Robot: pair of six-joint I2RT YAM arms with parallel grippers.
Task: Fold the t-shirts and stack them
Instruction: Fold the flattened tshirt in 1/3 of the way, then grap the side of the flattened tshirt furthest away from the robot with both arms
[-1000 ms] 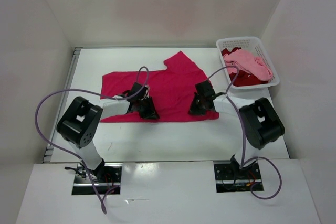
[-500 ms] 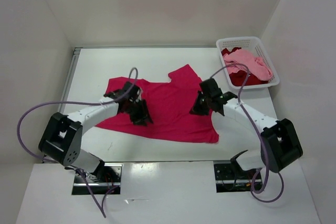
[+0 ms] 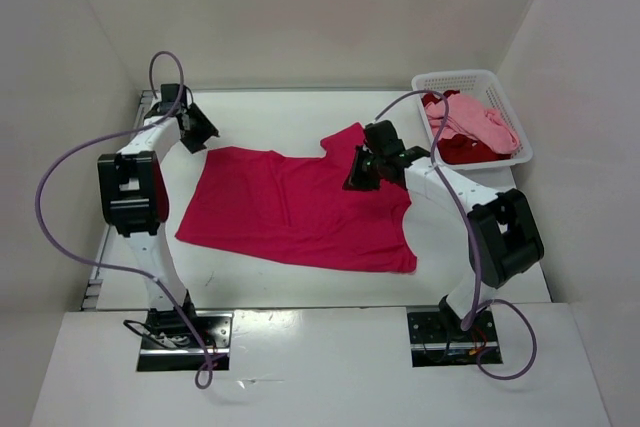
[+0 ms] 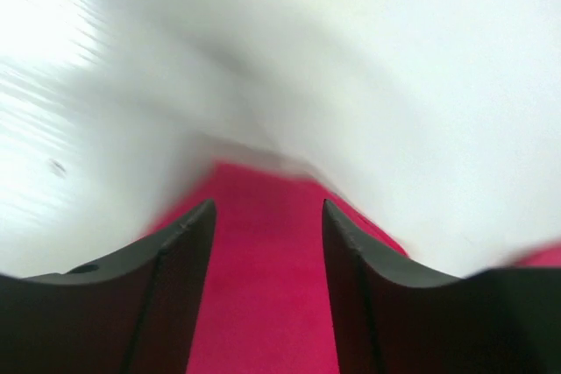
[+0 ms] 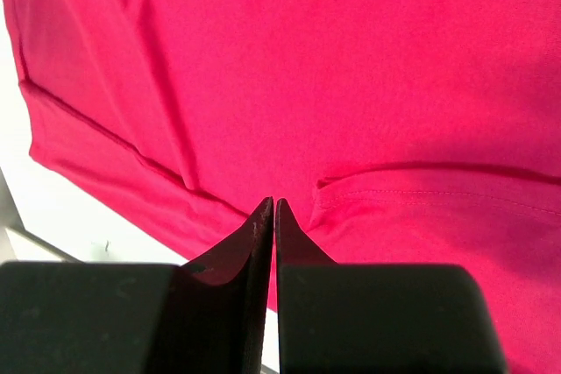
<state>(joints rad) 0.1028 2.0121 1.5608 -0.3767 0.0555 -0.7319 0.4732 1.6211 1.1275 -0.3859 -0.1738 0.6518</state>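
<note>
The magenta-pink t-shirt (image 3: 295,212) lies spread flat on the white table, one sleeve (image 3: 347,137) pointing to the back. My left gripper (image 3: 199,131) is at the shirt's far left corner. In the left wrist view it (image 4: 267,208) is open, with magenta cloth (image 4: 263,286) showing between the fingers; that view is blurred. My right gripper (image 3: 359,174) is above the shirt by the sleeve. In the right wrist view it (image 5: 274,203) is shut, and creases in the cloth (image 5: 351,85) run to its tips. The light pink t-shirt (image 3: 475,117) and the dark red t-shirt (image 3: 458,150) lie in the basket.
The white perforated basket (image 3: 455,78) stands at the back right corner of the table. White walls close in the table at the back and on both sides. Purple cables loop from both arms.
The shirt went from folded to spread out towards the near edge. My left arm has swung from the shirt's middle to its far left corner. My right gripper moved a little back and left.
</note>
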